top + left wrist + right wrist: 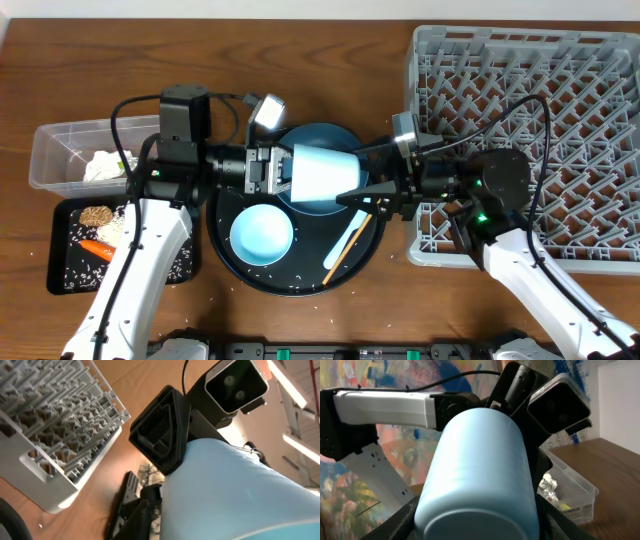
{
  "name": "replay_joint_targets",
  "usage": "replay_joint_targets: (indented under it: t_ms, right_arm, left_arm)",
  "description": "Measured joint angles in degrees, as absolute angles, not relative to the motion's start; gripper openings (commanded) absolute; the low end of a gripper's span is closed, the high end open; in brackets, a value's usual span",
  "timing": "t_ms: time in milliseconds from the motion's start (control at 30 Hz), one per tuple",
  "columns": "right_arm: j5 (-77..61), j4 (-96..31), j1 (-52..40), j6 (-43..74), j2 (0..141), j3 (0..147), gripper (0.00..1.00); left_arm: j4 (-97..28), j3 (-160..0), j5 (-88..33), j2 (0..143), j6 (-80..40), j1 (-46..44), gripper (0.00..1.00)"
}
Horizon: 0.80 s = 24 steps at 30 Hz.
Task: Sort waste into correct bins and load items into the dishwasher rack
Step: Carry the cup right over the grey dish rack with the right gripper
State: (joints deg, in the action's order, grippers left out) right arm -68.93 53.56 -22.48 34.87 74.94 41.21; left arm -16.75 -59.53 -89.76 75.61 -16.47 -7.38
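While it is held on its side just above the dark blue plate [300, 133], the light blue cup [325, 172] is gripped at its narrow base by the right gripper [350, 176], whose half-spread fingers are pressed against opposite sides of it. The cup's wide mouth, over the plate's far side from that gripper, is met by the left gripper [272, 170]; whether its fingers pinch the rim cannot be told.
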Motion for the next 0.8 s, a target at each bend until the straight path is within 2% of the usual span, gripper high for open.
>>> replay_joint_targets:
  t_ms: [133,267,600,733,800]
  right_arm:
    - [-68.88,55.18,-22.46,34.87,74.96,41.21,0.23]
    - [-68.10,55.27,-22.26,35.00,75.02,41.21,0.22]
    - [-70.24,55.59,-16.58,40.80,75.35,41.19,0.10]
    - [-72.03,55.57,-10.76,46.72,75.35,41.19,0.02]
    - [-73.01,55.57,-7.31,49.65,75.35,41.21,0.02]
  left_arm:
    - [-13.82,-59.53,-89.76,75.61,-16.49,-7.20,0.24]
    - [-13.04,-59.53,-88.27,75.35,-16.51,-5.15,0.24]
    - [-13.08,-59.53,-78.48,75.00,-16.91,5.30,0.25]
    - [-13.52,-59.53,-75.79,75.00,-16.93,6.83,0.25]
    - [-13.54,-59.53,-74.96,75.00,-16.95,7.05,0.25]
